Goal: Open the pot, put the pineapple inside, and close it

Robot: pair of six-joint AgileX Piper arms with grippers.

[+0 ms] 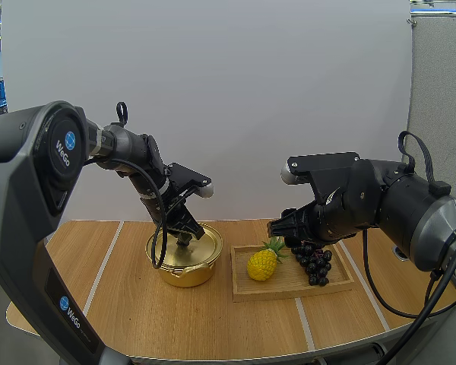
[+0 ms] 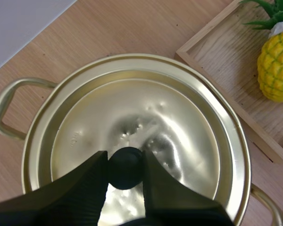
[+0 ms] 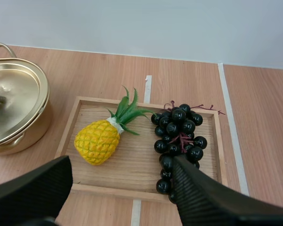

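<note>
Pot point(image 1: 184, 268), lower centre-left, is not yet opened: left gripper point(image 1: 184, 236) pinches the lid knob point(image 2: 125, 167); pineapple point(image 1: 263, 263) lies on the tray point(image 1: 289, 291) at right, right gripper point(image 3: 122, 162) spread wide above.

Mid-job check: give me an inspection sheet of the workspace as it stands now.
Surface: wooden table, white lines across it.
Job's things: gold pot with lid on; pineapple lying in the wooden tray beside the pot.
Clutter: grapes in the tray, beside the pineapple.
Grippers: left gripper shut on the lid knob; right gripper open, above the tray.
Cables: nothing seen beyond the arms' own.
Surroundings: white wall behind the table.
</note>
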